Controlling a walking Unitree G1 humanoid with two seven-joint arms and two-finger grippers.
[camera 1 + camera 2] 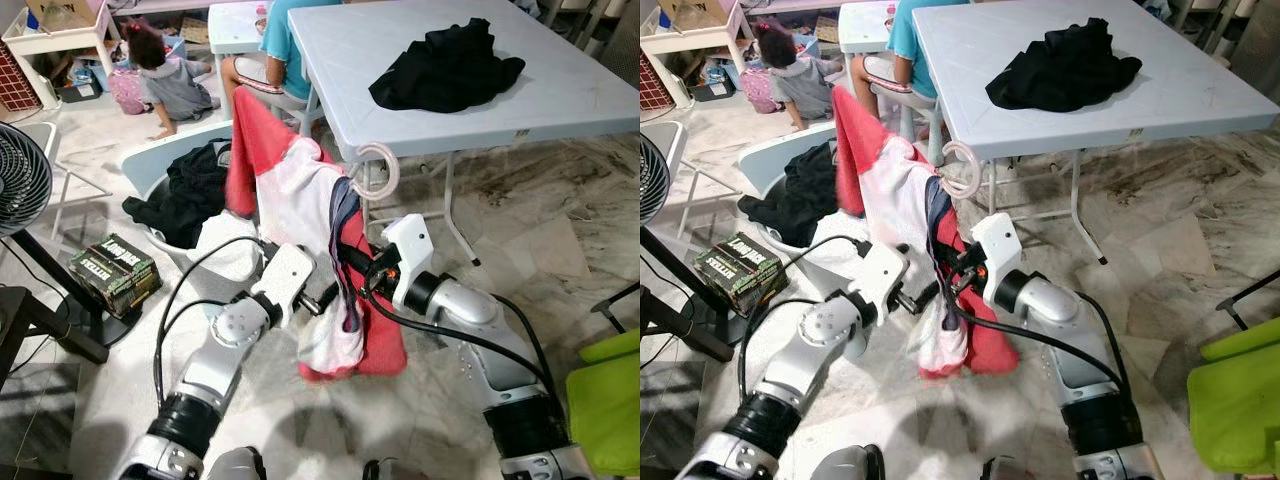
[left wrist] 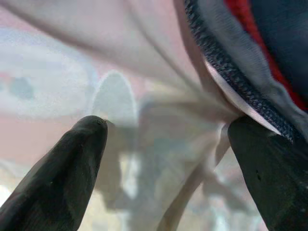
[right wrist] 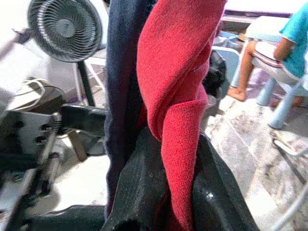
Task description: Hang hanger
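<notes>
Right gripper (image 1: pixel 362 268) at centre frame: fingers (image 3: pixel 144 192) pressed together on a fold of red cloth (image 3: pixel 180 96) and dark blue fabric, pinching the garment bundle (image 1: pixel 320 250) from its right side. Left gripper (image 1: pixel 322 298) just left of and slightly below the right one: fingers (image 2: pixel 72 163) spread, pale cloth lying across the gap, no firm pinch visible. Hanger hook (image 1: pixel 382 165) rising from the top of the bundle, up and slightly right of both sets of fingers, just below and in front of the near edge of the grey surface (image 1: pixel 560 90); contact between hook and edge not discernible. Long axis of the loaded hanger tilted, running from the red corner at upper left of the bundle down towards the lower right, garments hanging below the fingers. Right arm judged nearer to the hook and better placed to steer it; coming move judged to call for a lift up and forward towards a rail or edge. Black garment (image 1: pixel 445 70) lying on the surface, well apart. Laundry basket (image 1: pixel 150 165) at left centre; fan (image 1: pixel 18 180) at left edge; two persons (image 1: pixel 170 75) in the upper left.
</notes>
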